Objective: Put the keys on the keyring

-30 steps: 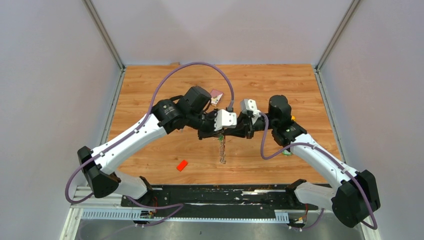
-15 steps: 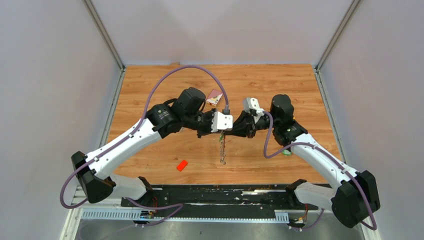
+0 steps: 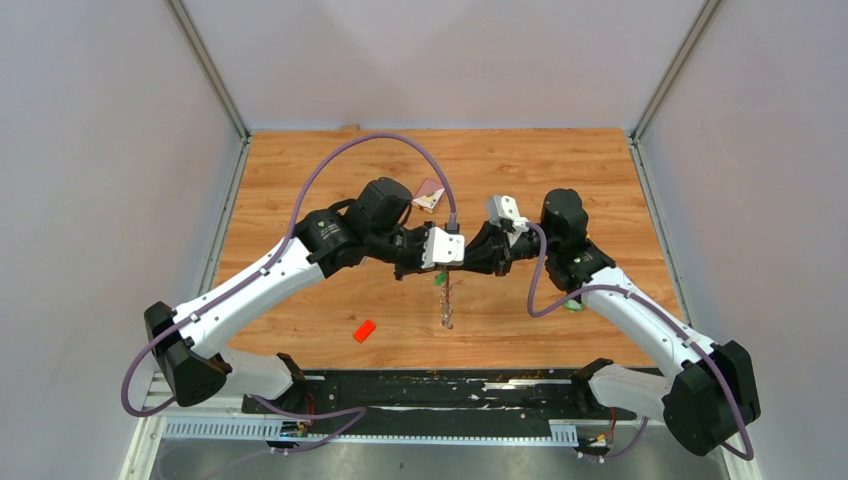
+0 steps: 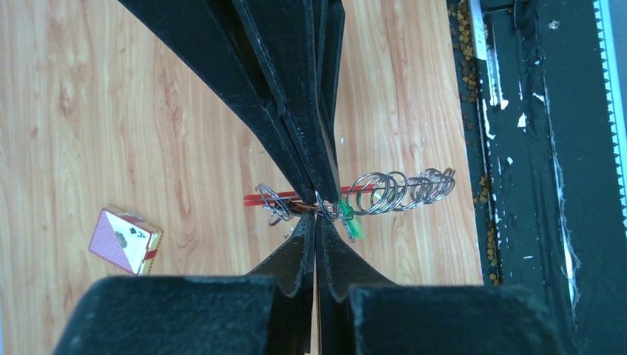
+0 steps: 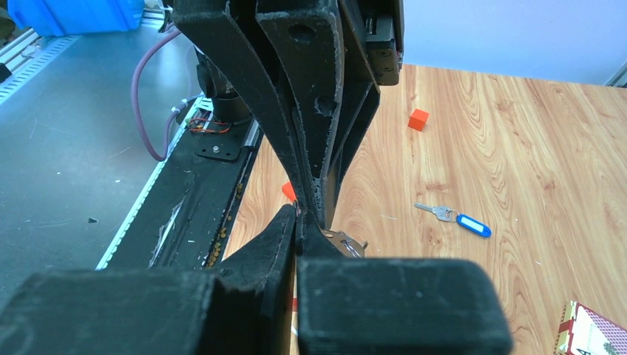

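Observation:
Both grippers meet tip to tip above the middle of the table. The keyring (image 4: pixel 399 191) hangs between them: a chain of wire rings, a red strap (image 4: pixel 260 198) and a loose ring. From above it dangles as a thin strip (image 3: pixel 447 305). My right gripper (image 5: pixel 298 214) is shut on its top. My left gripper (image 4: pixel 316 217) is shut too, its tips pinching at the ring from the opposite side. A green-tagged key (image 4: pixel 352 224) hangs from that ring, also showing green from above (image 3: pixel 440 282). A blue-tagged key (image 5: pixel 462 220) lies flat on the wood. No black-tagged key shows.
A card box (image 4: pixel 124 240) lies beyond the grippers (image 3: pixel 430 193). A small flat orange-red block (image 3: pixel 364 331) sits near the front edge, and an orange cube (image 5: pixel 418 119) farther left. The black base rail (image 3: pixel 430 390) runs along the near edge.
The left gripper has shut and shifted slightly left against the right gripper's tips. The green tag, partly seen from above before, now dangles below the grippers. The right arm barely moved.

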Motion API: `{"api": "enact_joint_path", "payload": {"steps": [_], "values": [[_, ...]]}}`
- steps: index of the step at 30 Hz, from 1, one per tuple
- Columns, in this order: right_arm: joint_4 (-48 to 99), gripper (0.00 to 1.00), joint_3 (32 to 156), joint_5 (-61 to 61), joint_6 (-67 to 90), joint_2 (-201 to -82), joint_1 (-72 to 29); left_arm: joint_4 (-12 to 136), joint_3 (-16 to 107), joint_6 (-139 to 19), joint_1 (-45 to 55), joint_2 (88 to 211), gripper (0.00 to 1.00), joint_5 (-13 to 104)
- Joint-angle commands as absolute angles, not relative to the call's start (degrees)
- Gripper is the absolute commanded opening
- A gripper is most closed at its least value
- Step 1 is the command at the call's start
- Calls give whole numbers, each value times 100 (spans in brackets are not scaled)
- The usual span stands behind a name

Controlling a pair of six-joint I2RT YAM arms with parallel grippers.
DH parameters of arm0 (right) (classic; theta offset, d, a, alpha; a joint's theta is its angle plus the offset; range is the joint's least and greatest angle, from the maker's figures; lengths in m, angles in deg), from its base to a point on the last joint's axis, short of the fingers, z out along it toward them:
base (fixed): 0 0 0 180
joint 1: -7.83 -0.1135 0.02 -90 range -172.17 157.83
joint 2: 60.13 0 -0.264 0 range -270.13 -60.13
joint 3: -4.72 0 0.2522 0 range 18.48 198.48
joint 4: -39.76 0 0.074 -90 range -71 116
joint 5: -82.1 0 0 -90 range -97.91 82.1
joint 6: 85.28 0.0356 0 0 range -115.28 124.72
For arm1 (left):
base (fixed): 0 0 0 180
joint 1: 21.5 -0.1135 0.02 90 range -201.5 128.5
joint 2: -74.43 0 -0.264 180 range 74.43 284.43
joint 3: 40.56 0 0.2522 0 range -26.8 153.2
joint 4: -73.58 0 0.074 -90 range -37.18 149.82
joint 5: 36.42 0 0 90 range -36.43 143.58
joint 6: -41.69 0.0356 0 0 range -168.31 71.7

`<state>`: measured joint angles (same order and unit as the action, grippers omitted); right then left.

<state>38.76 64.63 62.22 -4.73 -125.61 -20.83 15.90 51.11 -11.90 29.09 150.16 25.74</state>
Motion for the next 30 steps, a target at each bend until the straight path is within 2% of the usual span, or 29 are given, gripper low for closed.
{"api": "enact_joint_path", "payload": {"steps": [1, 8, 13, 16, 30], "values": [[4086, 0, 6612, 6269, -457, -12411, -2038, 1749, 5098, -1319, 2904, 14968, 1, 2135], [4007, 0, 6616, 6258, -542, -12398, -1982, 1646, 5063, -1224, 2895, 14926, 2, 2529], [3974, 0, 6641, 6258, -536, -12359, -1947, 1829, 4802, -1098, 2836, 14585, 24, 2635], [3971, 0, 6647, 6258, -530, -12359, -1939, 1863, 4731, -1051, 2833, 14512, 31, 2505], [3954, 0, 6638, 6241, -540, -12359, -1908, 2262, 4546, -1362, 2833, 14511, 33, 2256]]}}
